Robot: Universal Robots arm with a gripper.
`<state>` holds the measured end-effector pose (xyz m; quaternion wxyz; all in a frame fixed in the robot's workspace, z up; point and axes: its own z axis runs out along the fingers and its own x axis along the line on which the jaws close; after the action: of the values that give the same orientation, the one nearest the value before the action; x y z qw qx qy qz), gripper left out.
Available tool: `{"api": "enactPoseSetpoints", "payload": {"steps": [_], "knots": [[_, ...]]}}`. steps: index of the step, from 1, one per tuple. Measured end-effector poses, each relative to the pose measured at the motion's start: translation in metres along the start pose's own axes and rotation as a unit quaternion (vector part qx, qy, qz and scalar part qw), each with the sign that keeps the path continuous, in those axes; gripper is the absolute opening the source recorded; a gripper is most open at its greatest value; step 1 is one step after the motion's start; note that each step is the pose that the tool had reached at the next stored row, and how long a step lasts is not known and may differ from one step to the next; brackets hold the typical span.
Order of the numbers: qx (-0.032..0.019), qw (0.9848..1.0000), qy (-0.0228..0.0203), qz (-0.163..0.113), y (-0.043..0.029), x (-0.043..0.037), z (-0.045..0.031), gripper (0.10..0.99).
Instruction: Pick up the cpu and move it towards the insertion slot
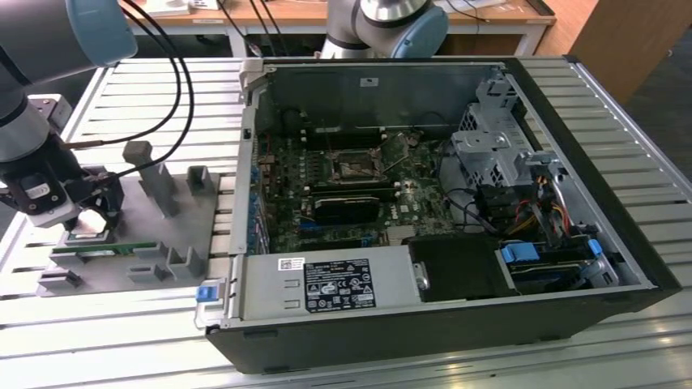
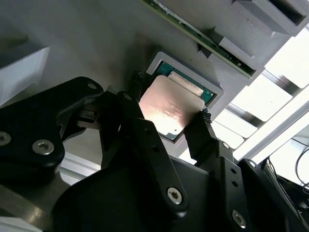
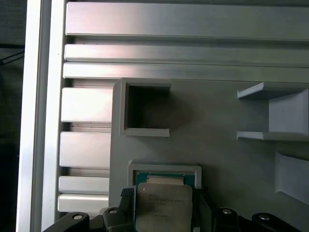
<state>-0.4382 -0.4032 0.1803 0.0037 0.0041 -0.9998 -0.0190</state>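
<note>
Glare lay across the silvery top of the cpu [image 2: 169, 108], which sat at a shallow square recess in a grey fixture [image 1: 162, 271]. Whether the chip rested in the recess or hung just above it could not be told. In the second wrist view the gripper [image 2: 171, 97] was clamped on it, one black fingertip [image 2: 136, 79] against one edge and the other against the opposite edge. A long green memory stick [image 2: 193, 31] stood in the fixture just beside the recess.

In the exterior view the fixture lay on a slatted metal table [image 1: 162, 73] at the exterior view's left, with the arm low over it. An open computer case [image 1: 584, 267] lay to the exterior view's right of the fixture. On the green motherboard [image 1: 422, 203] inside it, the insertion slot [image 1: 354, 166] showed a shiny frame around a dark centre, well apart from the chip.
</note>
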Motion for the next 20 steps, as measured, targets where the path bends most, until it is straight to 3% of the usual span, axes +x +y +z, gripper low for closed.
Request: {"api": "enactPoseSetpoints", "payload": {"steps": [16,17,20], "knots": [[0.0,1.0,-0.0002,0.004,-0.0027,0.0,0.0001,0.62],[0.0,1.0,-0.0002,0.004,-0.0027,0.0,0.0,0.549],[-0.0001,1.0,-0.0003,0.004,-0.0027,0.0,-0.0002,0.549]]}}
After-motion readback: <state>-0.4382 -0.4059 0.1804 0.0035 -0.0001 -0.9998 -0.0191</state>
